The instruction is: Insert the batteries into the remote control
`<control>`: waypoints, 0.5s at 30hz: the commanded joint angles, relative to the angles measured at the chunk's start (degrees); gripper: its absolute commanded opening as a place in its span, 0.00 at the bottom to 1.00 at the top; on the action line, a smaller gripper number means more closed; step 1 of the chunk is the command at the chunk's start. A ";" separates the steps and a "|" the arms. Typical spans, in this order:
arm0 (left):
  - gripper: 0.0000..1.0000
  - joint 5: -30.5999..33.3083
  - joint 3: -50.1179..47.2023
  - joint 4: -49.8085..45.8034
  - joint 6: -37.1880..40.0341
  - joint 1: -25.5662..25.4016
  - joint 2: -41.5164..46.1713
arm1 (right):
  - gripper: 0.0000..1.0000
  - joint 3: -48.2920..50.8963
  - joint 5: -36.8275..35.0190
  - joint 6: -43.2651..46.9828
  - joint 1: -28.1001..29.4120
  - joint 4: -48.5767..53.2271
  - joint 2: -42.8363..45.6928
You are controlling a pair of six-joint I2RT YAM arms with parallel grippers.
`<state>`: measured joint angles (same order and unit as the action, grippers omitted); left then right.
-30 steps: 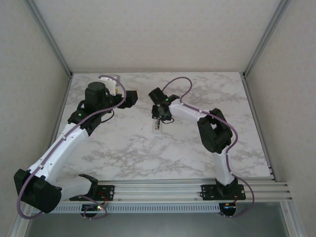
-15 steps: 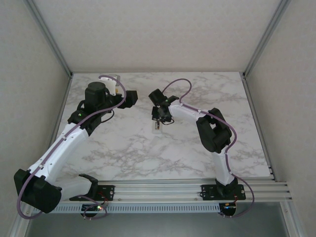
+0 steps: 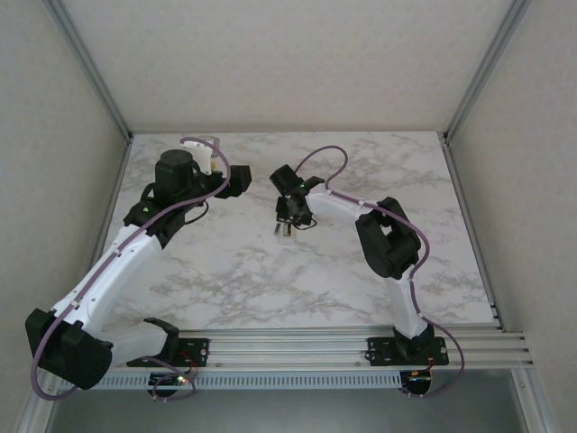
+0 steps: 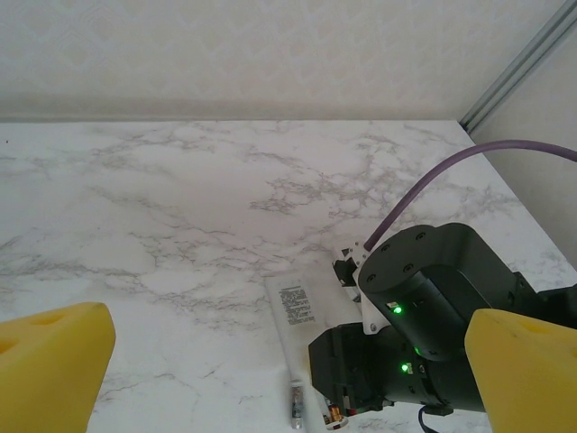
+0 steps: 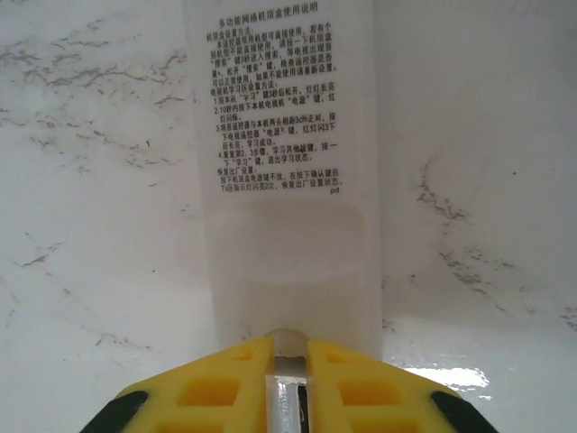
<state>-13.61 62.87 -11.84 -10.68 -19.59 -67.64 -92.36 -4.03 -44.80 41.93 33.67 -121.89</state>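
Observation:
A white remote (image 5: 279,234) (image 3: 286,232) lies face-down on the marble table, its printed label up. It also shows under the right arm. My right gripper (image 5: 288,350) hovers over the remote's near end, its yellow fingers (image 5: 207,388) shut on a slim battery (image 5: 290,365) pointing along the remote. In the left wrist view, one loose battery (image 4: 296,406) lies beside the remote (image 4: 297,307), and another with an orange end (image 4: 335,415) sits at the remote's open end, under the right gripper (image 4: 356,379). My left gripper (image 3: 242,180) is wide open and holds nothing, left of the remote.
The marble table (image 3: 225,271) is bounded by aluminium frame rails (image 3: 99,90) and grey walls. The right arm's purple cable (image 4: 424,189) arches above the remote. Both arm bases (image 3: 401,347) sit on the near rail.
The right gripper has edged slightly lower and nearer, down along the remote. The left arm has not moved.

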 commanded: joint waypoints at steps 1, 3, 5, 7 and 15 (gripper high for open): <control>1.00 0.77 -0.91 0.85 0.22 -0.32 1.28 | 0.16 -0.43 0.97 -1.19 0.56 0.99 -1.03; 0.99 0.77 -0.99 0.89 0.13 -0.35 1.44 | 0.15 -1.22 0.46 -0.89 0.60 1.59 -0.55; 1.00 0.67 -1.16 0.98 0.05 -0.33 1.52 | 0.16 -2.05 0.15 -0.29 0.59 2.11 0.01; 1.00 0.82 -1.11 0.97 0.13 -0.32 1.65 | 0.16 -3.07 1.09 2.27 0.60 1.45 0.78; 0.97 13.77 2.51 -2.61 -14.71 4.40 3.94 | 0.30 -14.46 13.39 6.88 5.07 7.15 -2.99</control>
<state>-6.63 62.57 -12.80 -17.54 -17.89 -66.35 -100.88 3.22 -38.41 45.41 36.23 -122.63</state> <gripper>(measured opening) 0.976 0.291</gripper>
